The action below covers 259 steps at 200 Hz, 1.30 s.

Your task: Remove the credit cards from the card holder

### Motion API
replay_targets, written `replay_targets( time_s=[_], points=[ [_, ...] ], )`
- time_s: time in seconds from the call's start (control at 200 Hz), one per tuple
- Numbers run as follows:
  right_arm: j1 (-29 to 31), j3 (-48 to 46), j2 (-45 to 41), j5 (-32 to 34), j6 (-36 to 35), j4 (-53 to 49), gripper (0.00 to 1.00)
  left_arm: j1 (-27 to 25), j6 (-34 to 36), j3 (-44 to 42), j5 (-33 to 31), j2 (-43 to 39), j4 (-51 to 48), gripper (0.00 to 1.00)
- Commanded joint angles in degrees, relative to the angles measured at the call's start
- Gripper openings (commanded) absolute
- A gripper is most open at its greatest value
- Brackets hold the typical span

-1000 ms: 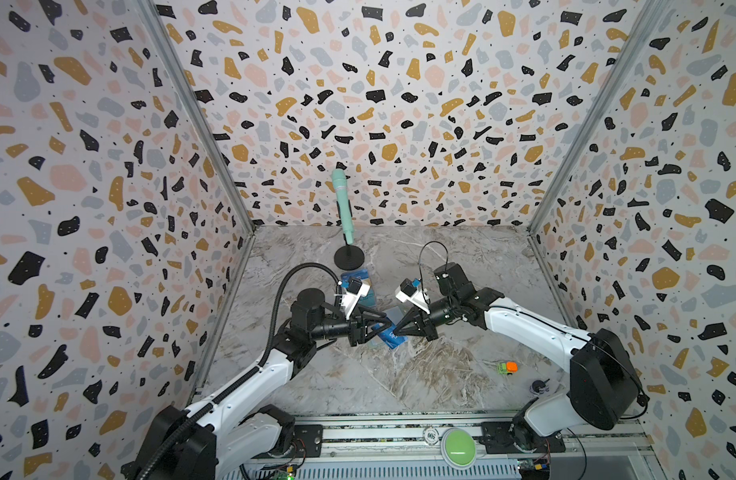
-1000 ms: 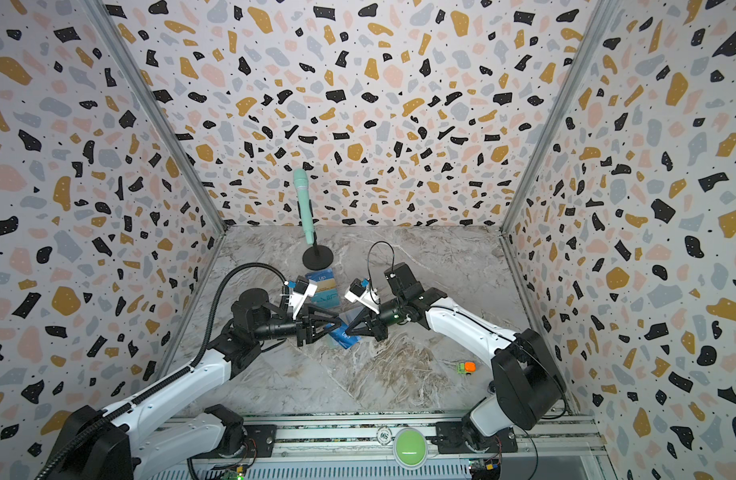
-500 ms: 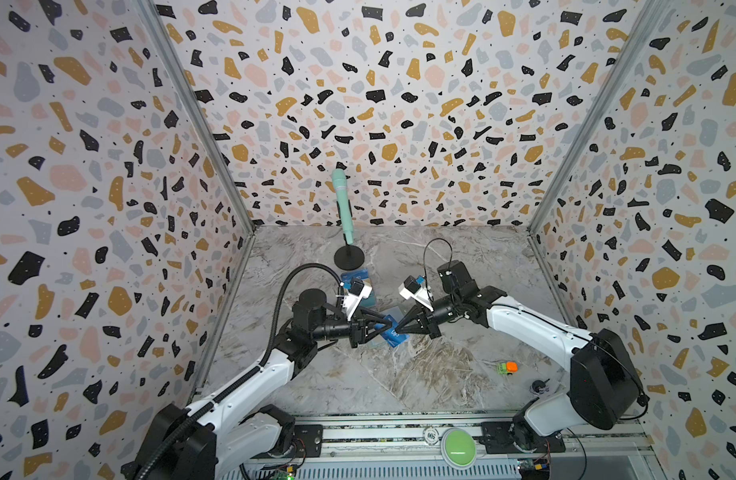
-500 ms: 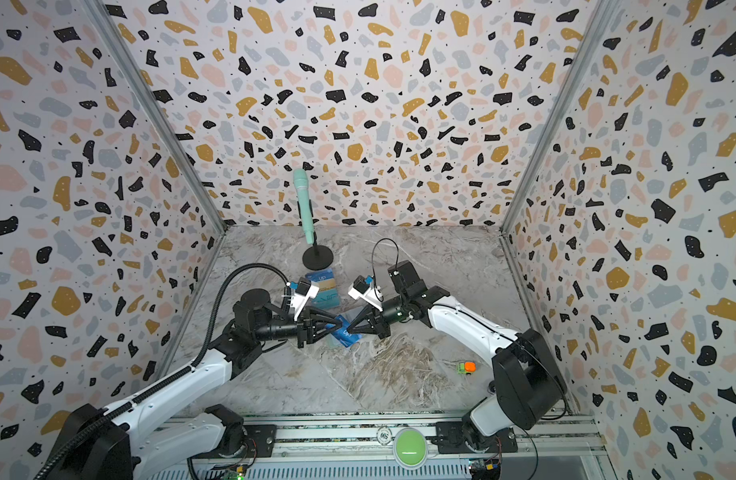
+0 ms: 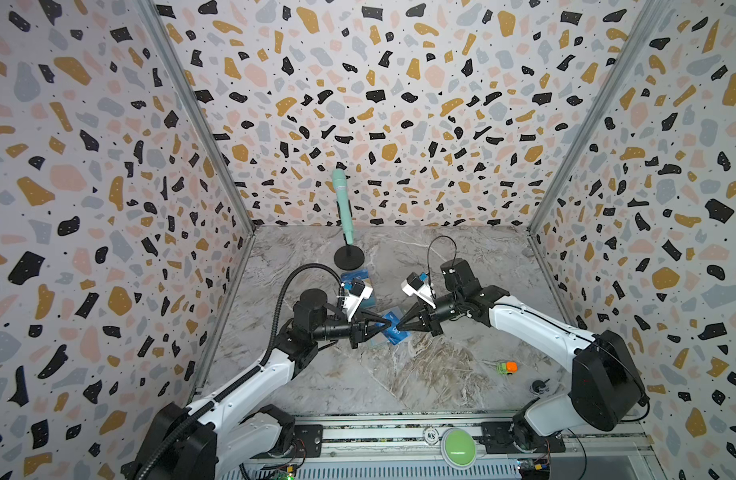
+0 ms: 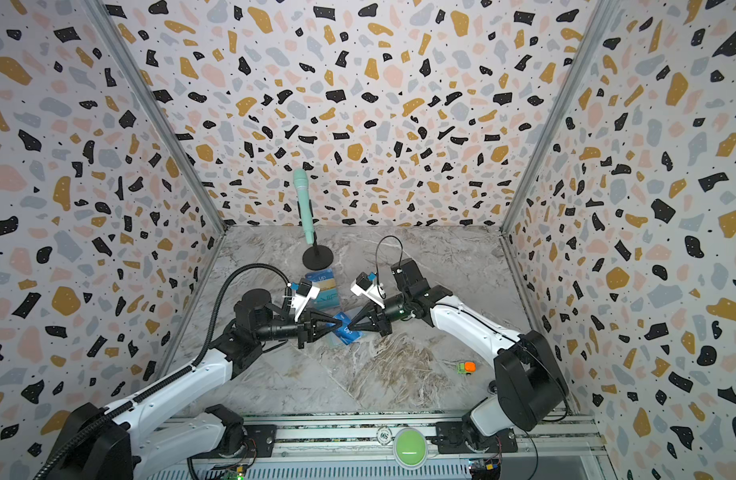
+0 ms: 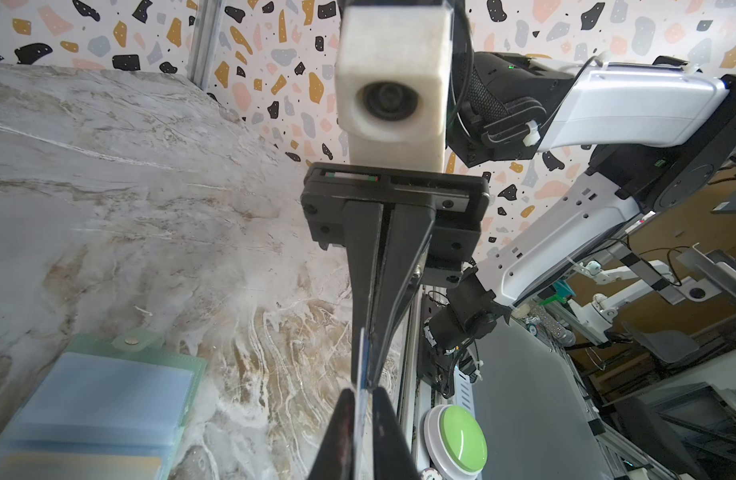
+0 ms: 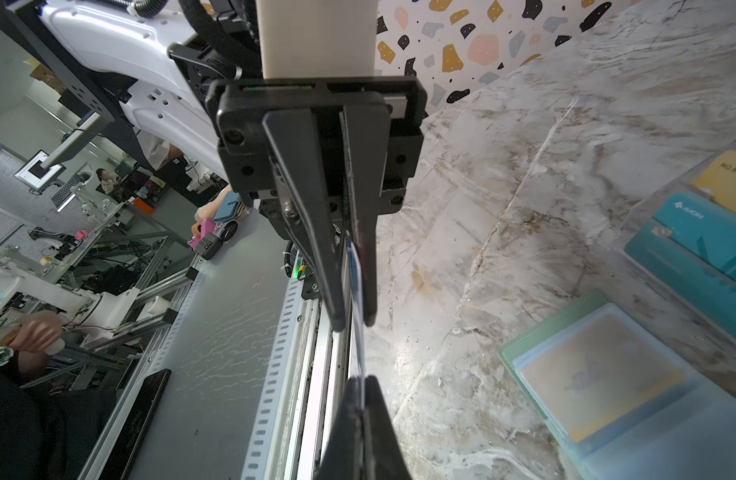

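both grippers meet nose to nose near the middle of the grey marble-patterned tabletop (image 5: 399, 386).

left gripper (image 5: 383, 325): black tapered fingers closing around one edge of the dark blue plastic credit card (image 5: 393, 331).
right gripper (image 5: 400, 328): fingers pinched tight on the opposite edge of that card.
the card bridges the small gap between the two tips and is held off the table, its printed face showing in both top views (image 6: 346, 331).

left wrist view: card edge-on, a thin pale line (image 7: 361, 365) running from the left fingertips (image 7: 345, 432) up into the right gripper's tips.
right wrist view: same thin edge (image 8: 358, 291), squeezed only at the right gripper's end.

mint-green booklet-style card holder (image 7: 193, 374): lies open and flat on the table just beside and below the held card, pale blue transparent sleeve pages up, snap tab with metal stud (image 7: 135, 340) sticking out from one edge.
golden yellow credit card (image 8: 598, 374): inside a sleeve of the holder.
in the top views the holder is mostly hidden; only a pale corner shows (image 5: 376, 341).

behind the left gripper: clear tiered acrylic stand (image 5: 360, 277) with teal and yellow cards.
further back: mint-green microphone (image 5: 342, 208) on a black round-base stand.
right side, well apart: small green and orange toy (image 5: 506, 367).
front rail: round green push button (image 5: 457, 442).
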Motion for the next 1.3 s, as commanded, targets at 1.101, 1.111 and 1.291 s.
replay_targets(
  time_s=[1.101, 1.111, 1.291],
  points=[
    [-4.3, -21.6, -4.4, 7.4, 49.3, 71.1, 0.71, -0.4, -27.6, -14.3, -27.5, -4.2, 49.0, 0.0],
    [-4.3, -21.7, -4.2, 7.4, 49.8, 72.0, 0.7, -0.4, -28.0, -14.5, -27.8, -4.0, 49.8, 0.0],
    [-2.5, -20.7, -1.2, 8.6, 54.3, 81.2, 0.65, -0.7, -31.5, -14.9, -28.8, -1.2, 57.1, 0.0]
  ],
)
